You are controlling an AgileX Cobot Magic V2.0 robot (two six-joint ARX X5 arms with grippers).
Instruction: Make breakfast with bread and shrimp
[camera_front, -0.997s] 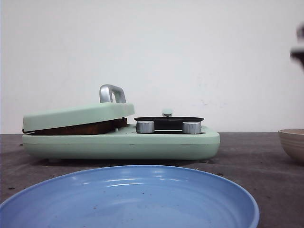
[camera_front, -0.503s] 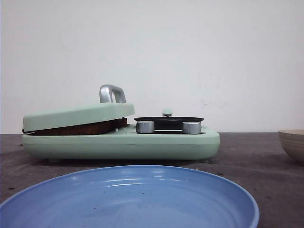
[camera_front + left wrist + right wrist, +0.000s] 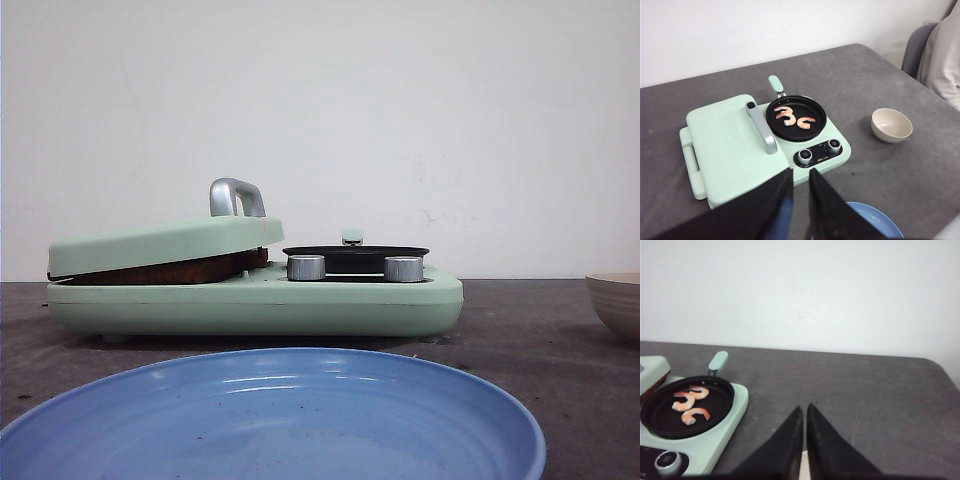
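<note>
In the front view a mint-green cooker [image 3: 255,300] sits on the dark grey bench [image 3: 540,330], its pressing lid [image 3: 165,243] tilted down over a dark brown-edged layer, the bread [image 3: 165,270], which shows only as a thin strip in the gap between lid and base. A silver handle [image 3: 236,197] stands on the lid, and beside it a black pan [image 3: 355,254] rests on the cooker above two silver knobs [image 3: 305,267]. A blue plate [image 3: 270,420] lies nearest the camera with only specks on its face, and a beige bowl [image 3: 614,303] stands at the right edge; its inside is hidden here. Neither hand shows in this view. In the left wrist view the left hand [image 3: 800,200] hangs over the cooker's near edge, its black fingers a narrow gap apart and holding nothing; the pan carries three pink shrimp [image 3: 792,117], and the bowl looks bare inside. In the right wrist view the right hand [image 3: 804,440] has its fingers nearly touching, nothing between them, over the bench beside the cooker; the three shrimp lie together in the pan.
</note>
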